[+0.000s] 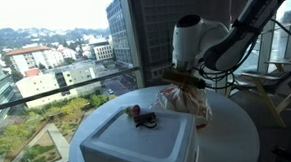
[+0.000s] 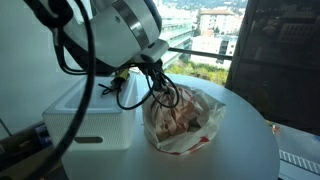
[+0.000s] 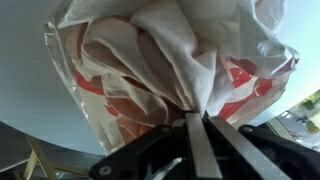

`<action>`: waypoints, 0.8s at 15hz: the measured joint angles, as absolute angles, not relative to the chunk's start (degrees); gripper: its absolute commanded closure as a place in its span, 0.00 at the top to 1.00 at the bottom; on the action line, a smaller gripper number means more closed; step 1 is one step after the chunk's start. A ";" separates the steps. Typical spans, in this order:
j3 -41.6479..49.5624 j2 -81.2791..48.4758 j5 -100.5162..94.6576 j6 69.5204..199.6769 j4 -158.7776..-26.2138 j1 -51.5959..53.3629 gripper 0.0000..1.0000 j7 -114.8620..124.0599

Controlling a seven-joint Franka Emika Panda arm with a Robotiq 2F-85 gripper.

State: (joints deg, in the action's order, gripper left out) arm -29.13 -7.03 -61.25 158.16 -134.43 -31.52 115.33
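A crumpled white plastic bag with red print [image 1: 189,99] sits on the round white table [image 1: 239,136]. It also shows in an exterior view [image 2: 180,120] and fills the wrist view [image 3: 170,60]. My gripper [image 3: 197,125] is shut on the pale cloth in the bag, its fingers pinching the bunched cloth. In an exterior view the gripper [image 1: 180,79] sits right above the bag. A pale, crumpled cloth shows inside the bag.
A white plastic storage box stands on the table beside the bag, with a small dark object [image 1: 137,114] on its lid. It also shows in an exterior view [image 2: 85,115]. Large windows and a railing lie behind. Black cables [image 2: 130,85] hang near the gripper.
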 measured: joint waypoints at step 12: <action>-25.82 -27.43 -59.86 154.70 -119.25 -28.51 0.31 103.18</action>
